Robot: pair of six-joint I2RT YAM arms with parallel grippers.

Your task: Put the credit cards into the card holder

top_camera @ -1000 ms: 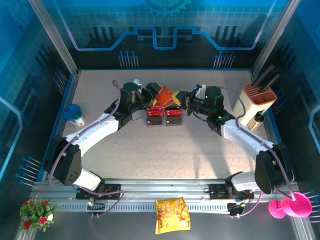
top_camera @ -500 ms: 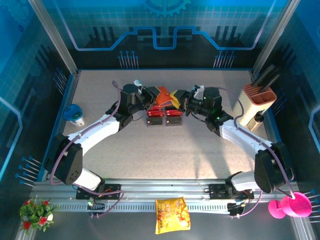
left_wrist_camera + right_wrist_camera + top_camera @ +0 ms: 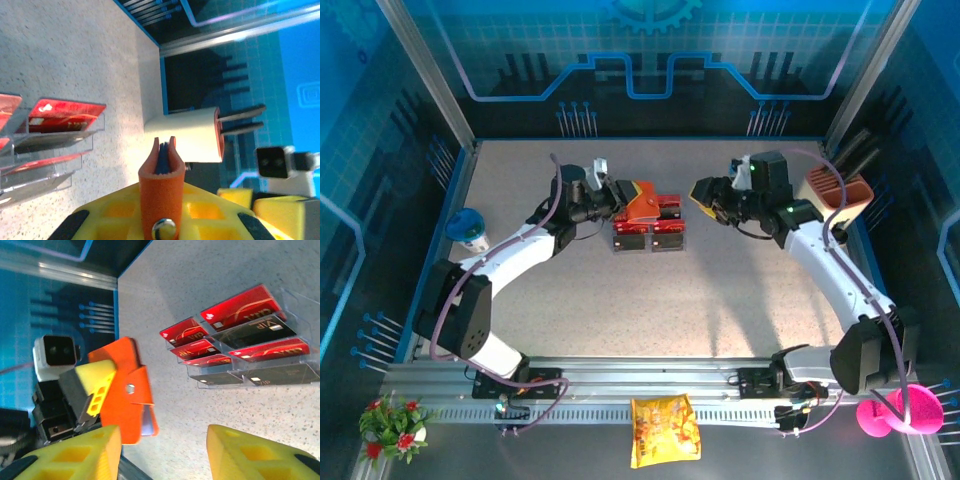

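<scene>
My left gripper (image 3: 618, 199) is clamped on the card holder (image 3: 642, 204), which sits just beyond the clear racks (image 3: 45, 180) where the credit cards (image 3: 242, 302) stand. My right gripper (image 3: 704, 193) hangs part open and empty to its right. I'd hold the left clamp steady and use the right to spread a pocket before fetching a card.

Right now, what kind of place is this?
Likely a robot test booth: two arms bolted to a rail, blue walls all round, and card racks as props.
</scene>
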